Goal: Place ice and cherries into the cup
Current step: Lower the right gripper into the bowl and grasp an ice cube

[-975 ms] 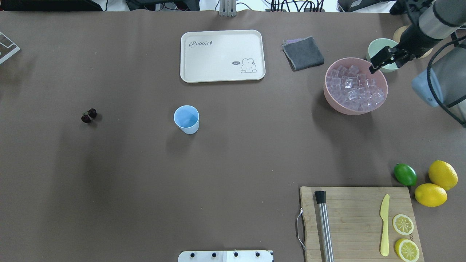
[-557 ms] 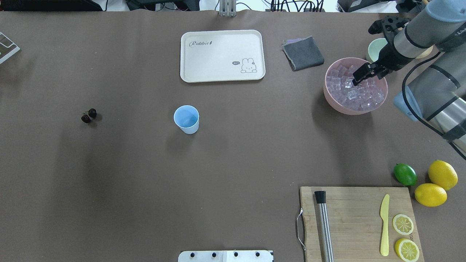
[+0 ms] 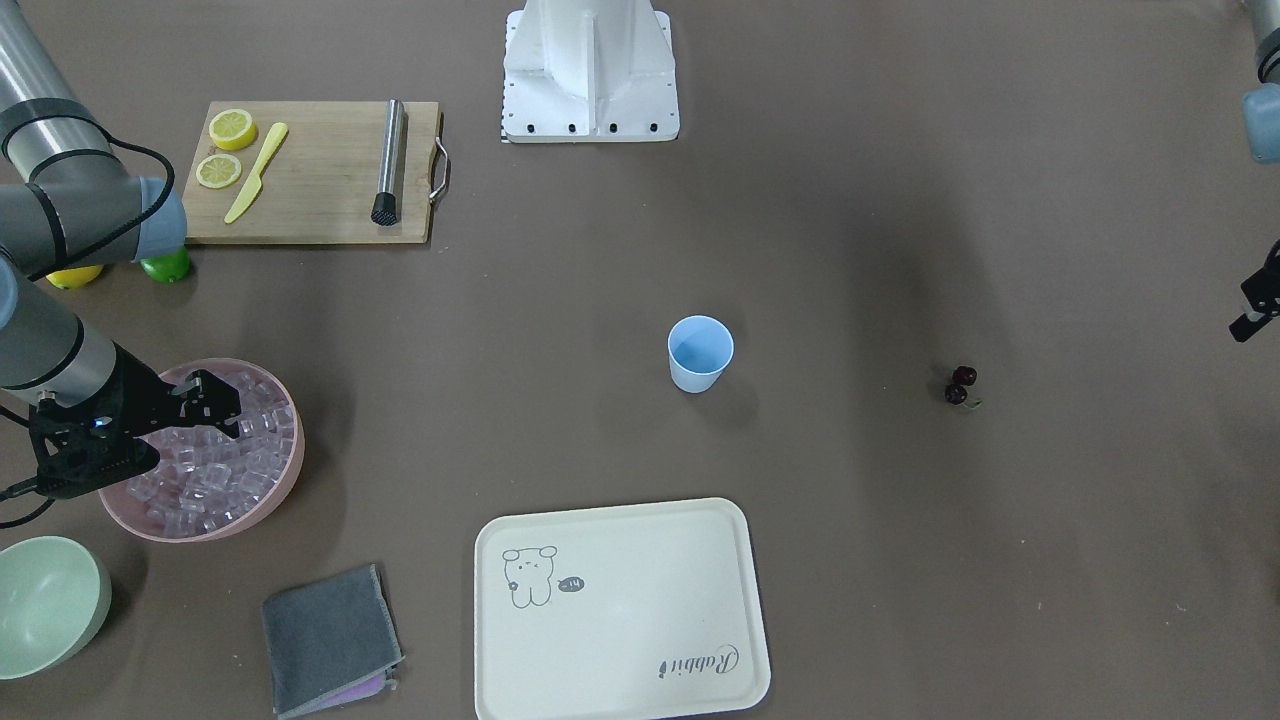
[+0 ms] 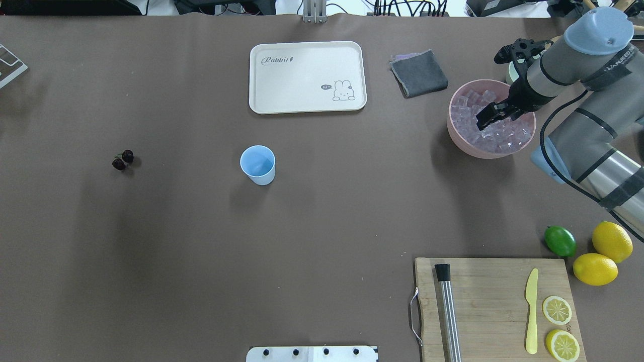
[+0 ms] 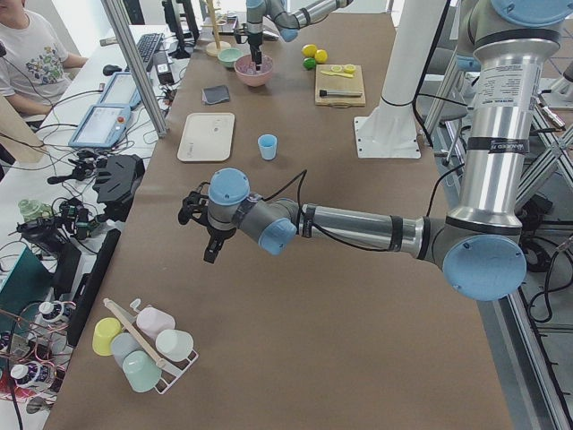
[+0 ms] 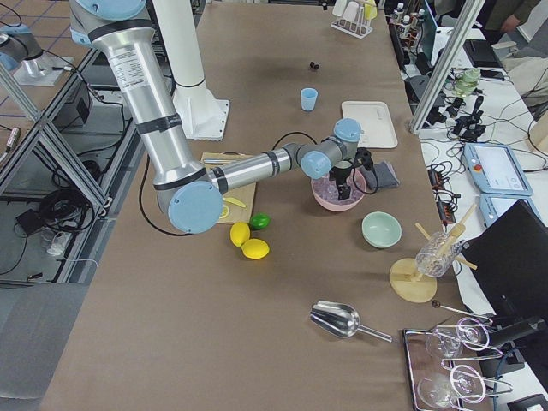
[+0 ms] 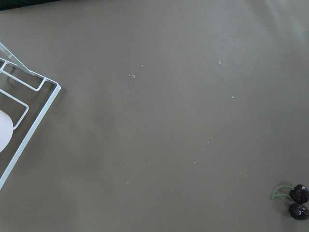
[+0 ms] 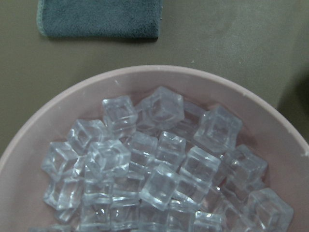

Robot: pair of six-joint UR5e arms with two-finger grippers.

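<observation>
Front-facing: shows the right fingers (image 3: 215, 393) parted and empty, tips low over the ice (image 3: 215, 470) heaped in the pink bowl (image 3: 285, 480). Cannot tell whether they touch it. Puts the cup (image 3: 700, 353) upright on the surface (image 3: 850, 200), well apart from them. Puts the cherries (image 3: 960, 385) beyond the cup, nearer the left fingers (image 3: 1255, 305), which are cut by the frame's edge. Cannot tell how far those stand open.

Overhead: finds the right fingers (image 4: 485, 119) above the middle of the ice (image 4: 503, 136), with the grey cloth (image 4: 418, 73) near them, outside the bowl's rim.

Left side: shows the left fingers (image 5: 212, 246) pointing down above bare surface, opening unreadable, with the cup (image 5: 268, 146) well beyond them.

Right side: sets the right fingers (image 6: 341, 184) inside the bowl's rim.

Left wrist: catches the cherries (image 7: 297, 200) in the lower right corner and a white wire rack (image 7: 29, 116) at the left edge.

Right wrist: looks straight down on the ice (image 8: 159, 164), with the cloth past the far rim.
</observation>
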